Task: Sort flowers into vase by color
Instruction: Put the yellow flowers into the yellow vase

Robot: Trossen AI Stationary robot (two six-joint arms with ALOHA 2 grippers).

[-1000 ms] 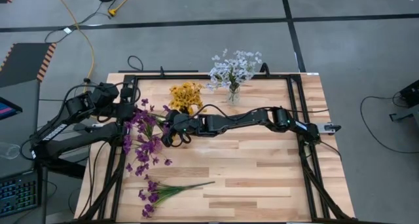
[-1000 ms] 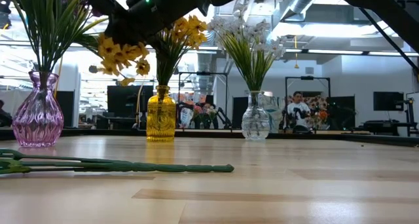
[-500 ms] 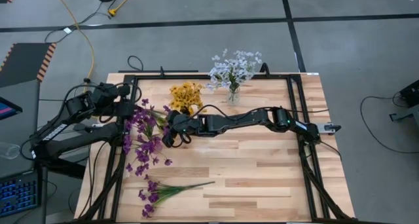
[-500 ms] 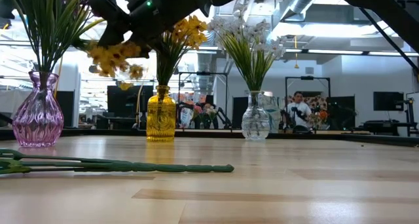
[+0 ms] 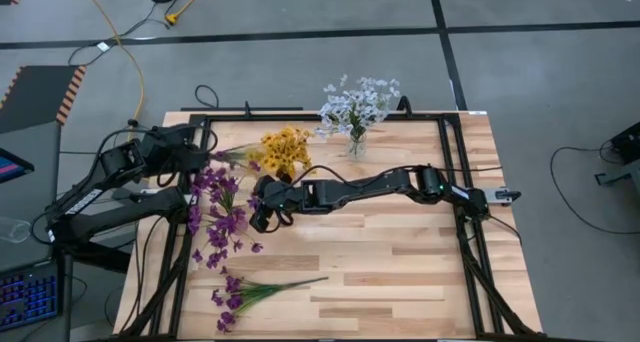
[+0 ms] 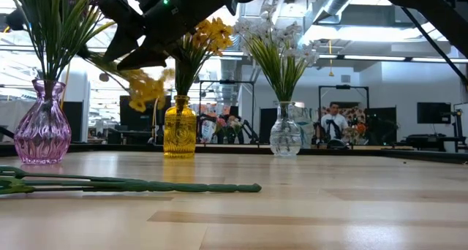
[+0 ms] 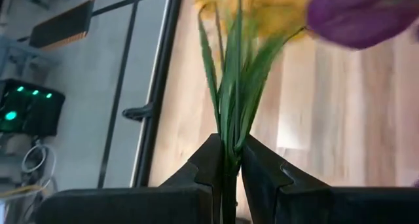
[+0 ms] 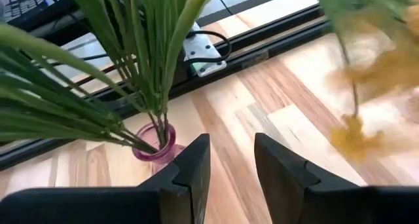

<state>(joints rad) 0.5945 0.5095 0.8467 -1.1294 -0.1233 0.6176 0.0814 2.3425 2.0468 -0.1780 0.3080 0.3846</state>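
While my left jaws (image 7: 228, 160) stay out of the way at the left edge of the bench (image 5: 400, 272), they are clamped tight on the green stems of a yellow flower spray (image 7: 230, 99), whose blooms reach toward the yellow vase (image 6: 180, 127). My right jaws (image 8: 228, 160) stand apart with nothing between them, hanging above the bench just beside the pink glass vase (image 8: 156, 142) that carries the purple flowers (image 5: 218, 207). Yellow blooms (image 5: 285, 147) fill the yellow vase near the bench's far edge, and the white flowers (image 5: 357, 104) stand in the clear vase (image 6: 285, 131) next to it. One purple spray (image 5: 250, 292) lies flat on the wood at the near left, well apart from both arms.
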